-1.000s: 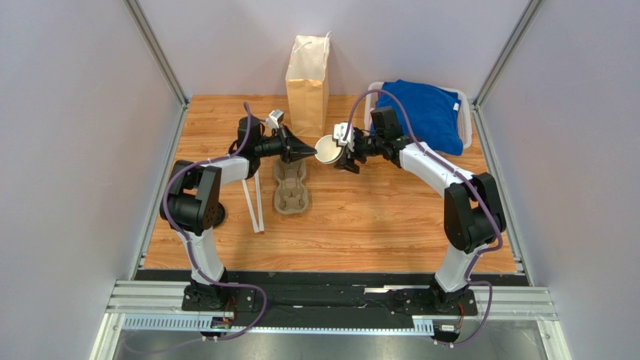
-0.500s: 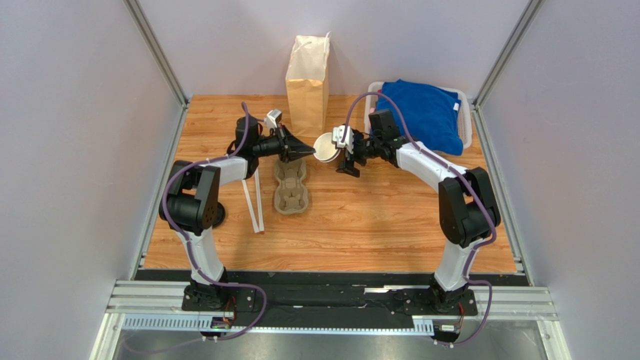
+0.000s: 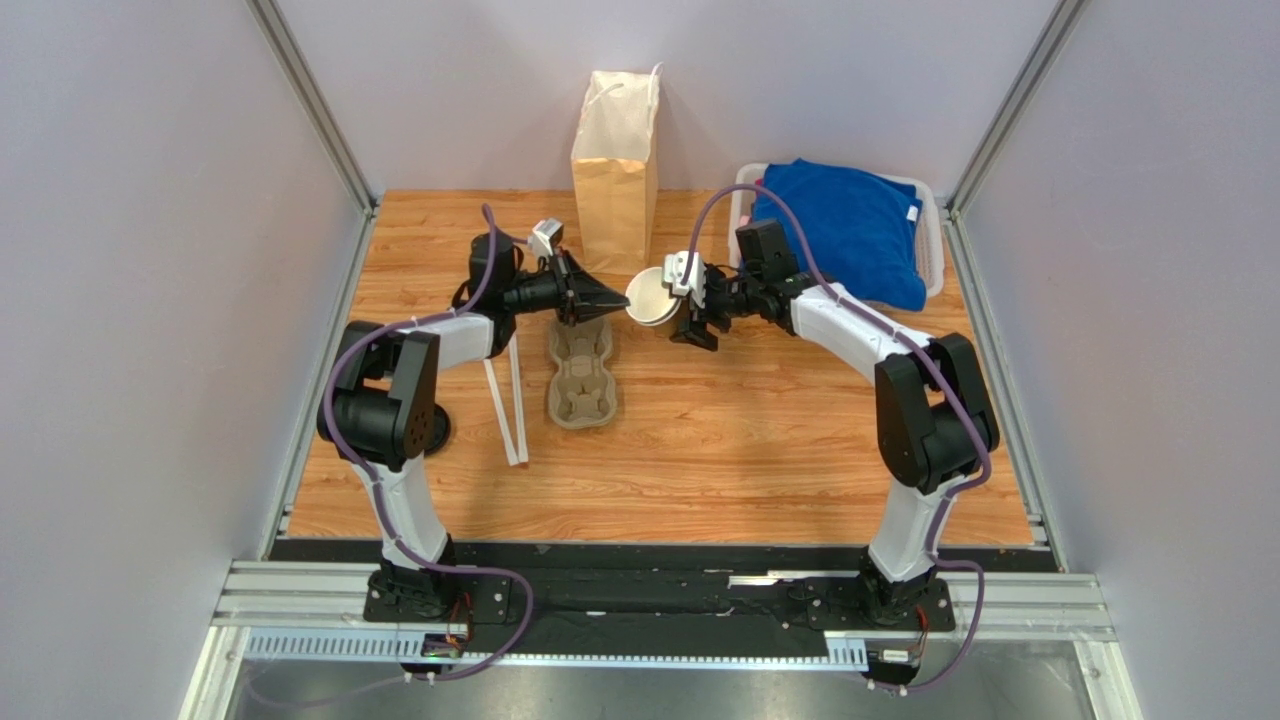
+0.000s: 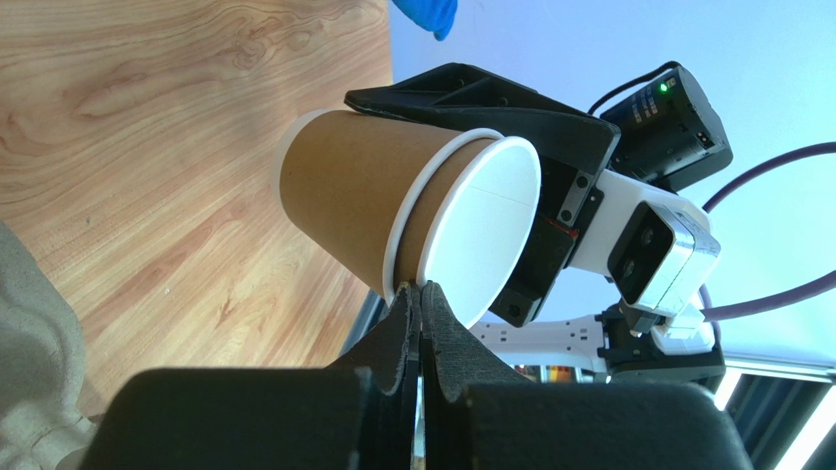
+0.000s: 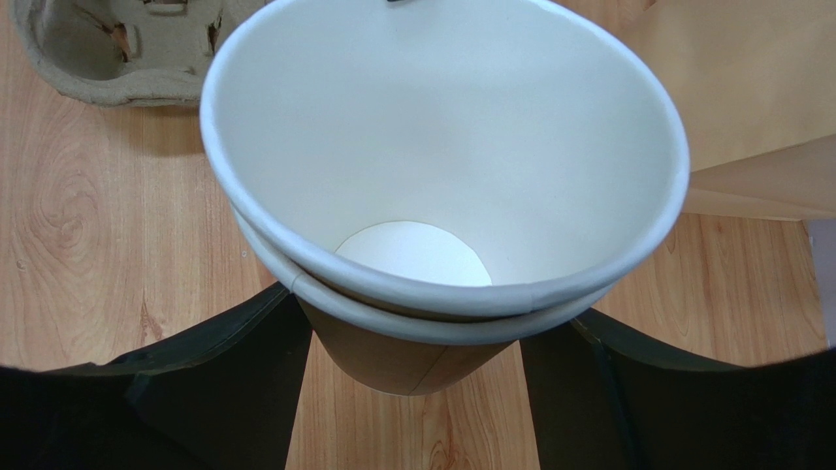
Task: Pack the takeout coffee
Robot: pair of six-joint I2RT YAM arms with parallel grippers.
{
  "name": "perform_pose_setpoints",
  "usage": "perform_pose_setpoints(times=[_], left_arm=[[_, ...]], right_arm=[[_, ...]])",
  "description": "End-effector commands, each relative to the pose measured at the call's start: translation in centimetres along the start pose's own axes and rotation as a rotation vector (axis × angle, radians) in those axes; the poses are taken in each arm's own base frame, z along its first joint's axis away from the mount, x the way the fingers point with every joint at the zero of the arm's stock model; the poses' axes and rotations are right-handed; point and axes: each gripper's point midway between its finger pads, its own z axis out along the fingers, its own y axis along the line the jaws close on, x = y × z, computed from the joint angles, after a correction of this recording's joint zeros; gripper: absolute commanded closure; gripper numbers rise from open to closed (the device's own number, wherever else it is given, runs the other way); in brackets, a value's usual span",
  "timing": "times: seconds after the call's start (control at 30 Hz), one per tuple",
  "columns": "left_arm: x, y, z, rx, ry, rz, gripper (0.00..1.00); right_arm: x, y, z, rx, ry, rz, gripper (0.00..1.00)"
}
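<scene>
Top view: at mid-frame, above the cup carrier, the right hand grips two nested paper cups sideways, mouth toward the left hand.
Left wrist: its closed tips meet the rims, likely to part them.
Right wrist: both cups are unlidded; no lidded coffee is visible.

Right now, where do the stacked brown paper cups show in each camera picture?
Top external: stacked cups at centre, in the right jaws.
Left wrist: upper middle, lying sideways.
Right wrist: filling the frame, mouth toward camera.
Shared landmark: cardboard cup carrier, bottom left and top left in the wrist views.
</scene>
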Motion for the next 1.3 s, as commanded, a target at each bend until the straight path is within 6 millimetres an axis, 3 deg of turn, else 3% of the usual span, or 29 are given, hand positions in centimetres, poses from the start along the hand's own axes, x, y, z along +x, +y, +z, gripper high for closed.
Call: perform_pose_setpoints(times=[0.0, 1.27], left_arm=[[-0.4, -4.2, -1.2, 0.084, -0.018, 0.105, 1.00], [-0.6, -3.9, -2.4, 0.085, -0.034, 0.075, 1.00]], right_arm=[[0.3, -0.4, 0.7, -0.012, -0.003, -0.019, 0.32], [2.5, -0.7, 0.8, -0.017, 0.025, 0.003, 0.28]])
